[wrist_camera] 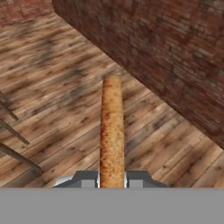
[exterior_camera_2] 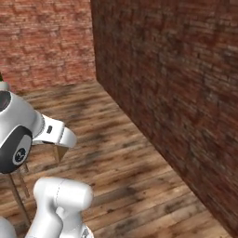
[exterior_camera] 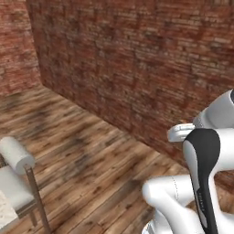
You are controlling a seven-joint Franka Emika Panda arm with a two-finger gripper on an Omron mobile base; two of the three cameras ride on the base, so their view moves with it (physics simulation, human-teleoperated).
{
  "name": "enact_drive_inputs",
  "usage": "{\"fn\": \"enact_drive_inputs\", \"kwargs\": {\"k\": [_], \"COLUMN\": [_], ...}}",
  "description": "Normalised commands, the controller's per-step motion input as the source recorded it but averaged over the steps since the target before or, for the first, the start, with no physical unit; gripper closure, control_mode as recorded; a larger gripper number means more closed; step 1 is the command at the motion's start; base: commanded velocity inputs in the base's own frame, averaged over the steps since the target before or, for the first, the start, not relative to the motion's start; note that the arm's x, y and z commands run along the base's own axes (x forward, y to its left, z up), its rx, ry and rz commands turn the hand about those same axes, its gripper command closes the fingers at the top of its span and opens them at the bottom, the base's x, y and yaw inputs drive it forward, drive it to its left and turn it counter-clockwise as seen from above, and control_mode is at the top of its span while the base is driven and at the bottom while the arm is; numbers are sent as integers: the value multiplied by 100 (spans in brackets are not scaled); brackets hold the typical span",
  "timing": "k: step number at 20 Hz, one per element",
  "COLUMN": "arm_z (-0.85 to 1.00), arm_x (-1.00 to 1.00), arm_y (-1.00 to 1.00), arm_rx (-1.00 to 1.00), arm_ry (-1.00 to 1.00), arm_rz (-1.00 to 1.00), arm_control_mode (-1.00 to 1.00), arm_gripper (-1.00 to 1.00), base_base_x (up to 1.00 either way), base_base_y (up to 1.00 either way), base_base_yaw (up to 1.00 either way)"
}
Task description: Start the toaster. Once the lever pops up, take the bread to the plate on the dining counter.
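Hand view is showing you the bread (wrist_camera: 112,131) edge-on: a golden-brown slice standing up from the bottom of the frame, pinched between the two finger tips of the gripper (wrist_camera: 112,183). The jaws are sitting narrow, one on each flat face of the slice, so you're looking at a firm grip on the toast. The slice is running straight along the gripper's axis, crust edge facing the camera.

Under and past the bread you're seeing wooden plank floor (wrist_camera: 52,87), and a brick wall (wrist_camera: 166,52) is crossing the upper right of that view. A few thin dark bars are poking in at the left edge; you can't tell what they belong to from that angle.

Left base view is giving you the arm (exterior_camera: 203,178) bulking up the lower right, white links with a dark joint cover. A chair (exterior_camera: 18,183) with a pale seat and a rolled white backrest is standing at the lower left, and a corner of speckled stone top (exterior_camera: 5,214) is showing just beside it at the frame's edge. The brick wall is running diagonally across the back, with the floor between it and the chair.

Right base view is putting the arm at the left edge, with the wall filling the right side and the floor stretching back to a second brick wall (exterior_camera_2: 46,42) in the corner.
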Motion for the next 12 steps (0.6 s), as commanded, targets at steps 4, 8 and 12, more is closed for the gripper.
{"fn": "enact_drive_inputs", "kwargs": {"k": [4,8,12], "arm_z": [0,0,0], "arm_x": [0,0,0], "arm_y": [0,0,0], "arm_rx": [0,0,0], "arm_ry": [0,0,0], "arm_rz": [0,0,0], "arm_control_mode": [100,100,100], "arm_gripper": [100,100,100], "base_base_x": [96,93,82], "base_base_y": [-17,-19,-26], "base_base_yaw": [68,68,66]}}
